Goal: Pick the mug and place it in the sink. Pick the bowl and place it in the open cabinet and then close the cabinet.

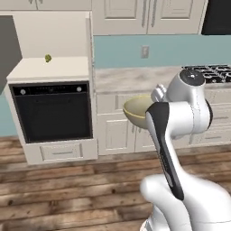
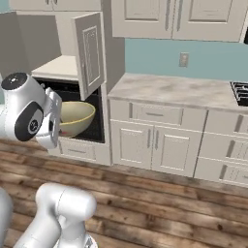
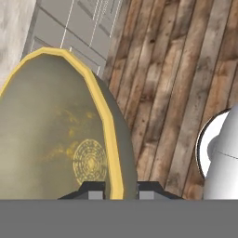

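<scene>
Wide shallow olive-tan bowl (image 3: 56, 135) with paler yellow rim pinched at its edge between the tool (image 3: 122, 189) tips, carried tilted above the wooden floor (image 2: 160, 203), near the black oven (image 1: 52, 110), below the open cream cabinet (image 1: 49, 40).

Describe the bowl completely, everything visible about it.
The bowl is wide, shallow and round, olive-tan inside with a paler yellow rim and a faint circular pattern at its bottom, seen in the hand view. It is off the counter, carried in the air in front of the black oven, the gripper pinching its rim, one fingertip inside, one outside.
</scene>
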Tool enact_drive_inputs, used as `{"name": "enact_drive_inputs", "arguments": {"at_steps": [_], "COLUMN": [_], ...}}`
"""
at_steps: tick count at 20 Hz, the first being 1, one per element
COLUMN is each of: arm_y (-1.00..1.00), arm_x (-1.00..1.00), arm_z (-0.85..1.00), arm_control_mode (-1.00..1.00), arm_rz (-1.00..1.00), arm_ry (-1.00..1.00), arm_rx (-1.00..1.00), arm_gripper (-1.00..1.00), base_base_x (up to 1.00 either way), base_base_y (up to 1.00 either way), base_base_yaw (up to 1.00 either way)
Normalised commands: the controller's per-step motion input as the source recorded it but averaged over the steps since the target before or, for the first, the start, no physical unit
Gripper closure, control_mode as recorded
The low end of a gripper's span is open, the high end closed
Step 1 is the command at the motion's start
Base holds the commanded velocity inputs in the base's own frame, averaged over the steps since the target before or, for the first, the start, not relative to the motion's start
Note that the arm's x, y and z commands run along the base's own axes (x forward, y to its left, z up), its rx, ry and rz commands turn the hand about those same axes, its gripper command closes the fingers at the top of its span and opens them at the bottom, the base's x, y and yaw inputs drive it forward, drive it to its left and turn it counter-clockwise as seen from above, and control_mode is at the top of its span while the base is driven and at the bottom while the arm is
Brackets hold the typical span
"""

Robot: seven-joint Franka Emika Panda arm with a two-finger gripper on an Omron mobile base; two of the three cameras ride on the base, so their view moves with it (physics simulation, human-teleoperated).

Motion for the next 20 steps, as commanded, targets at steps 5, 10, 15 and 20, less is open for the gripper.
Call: {"name": "enact_drive_inputs", "arguments": {"at_steps": [5,10,15,20], "arm_y": [0.00,0.00,0.00,0.00], "arm_x": [0.00,0.00,0.00,0.00], "arm_z": [0.00,0.00,0.00,0.00], "arm_control_mode": [1.00,1.00,1.00,1.00], "arm_rz": [0.00,0.00,0.00,0.00], "arm_ry": [0.00,0.00,0.00,0.00], "arm_rx": [0.00,0.00,0.00,0.00], "arm_gripper": [1.00,1.00,1.00,1.00], "base_base_x": [0.11,0.00,0.08,0.49], "base_base_y": [0.46,0.75,0.79,0.76], "base_base_yaw": [-0.09,-0.08,-0.09,-0.05]}}
